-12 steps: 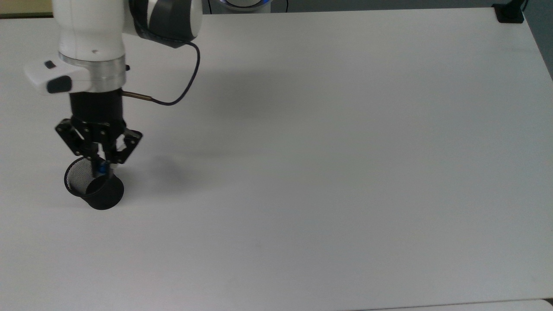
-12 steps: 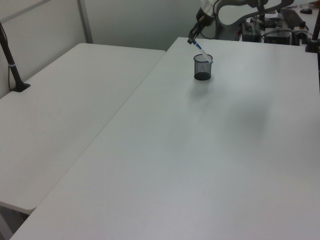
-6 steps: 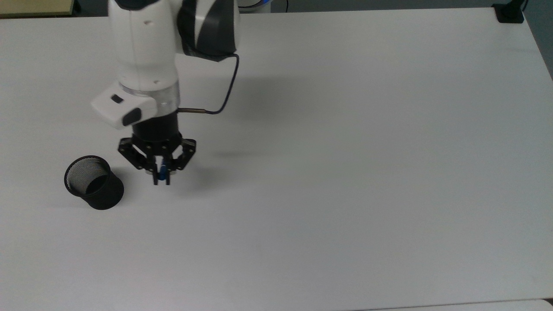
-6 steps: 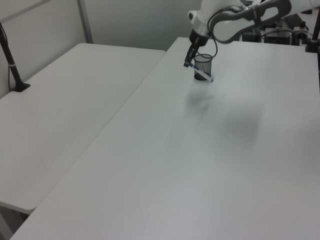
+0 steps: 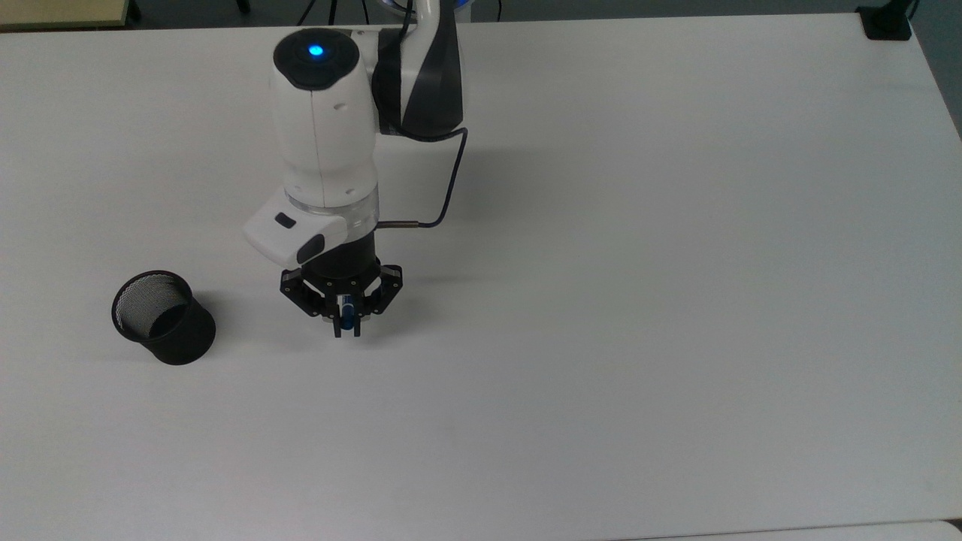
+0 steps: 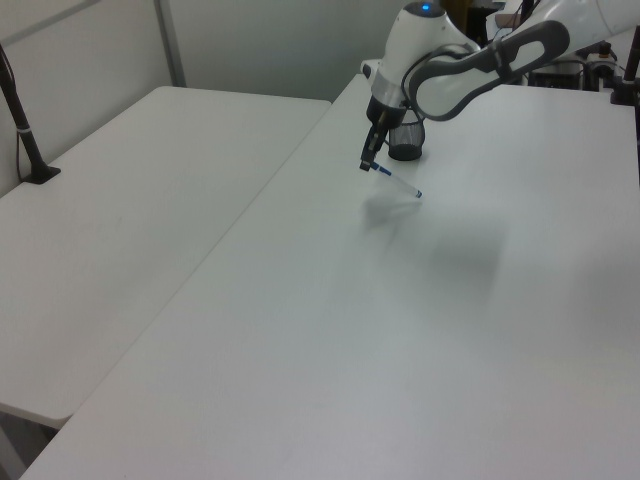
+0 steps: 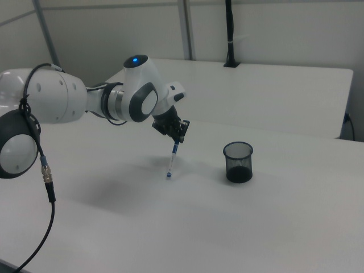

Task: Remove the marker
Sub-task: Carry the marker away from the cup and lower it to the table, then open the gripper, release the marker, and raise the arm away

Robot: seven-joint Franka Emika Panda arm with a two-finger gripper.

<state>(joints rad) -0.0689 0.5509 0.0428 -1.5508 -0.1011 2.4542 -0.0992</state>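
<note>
My gripper is shut on the blue top end of the marker. The white barrel hangs down at a slant below the fingers, with its blue lower end just above or at the table surface; contact cannot be told. The black mesh cup stands upright and empty, well apart from the marker, on the top view's left of the gripper.
The white table stretches wide to the top view's right and front. A second white table adjoins it on the left view's left. A black clamp sits at the far corner, and a black post stands behind.
My gripper lowered the marker from above the mesh cup and carried it toward the top view's right, away from the cup. The cup has stayed in place.
</note>
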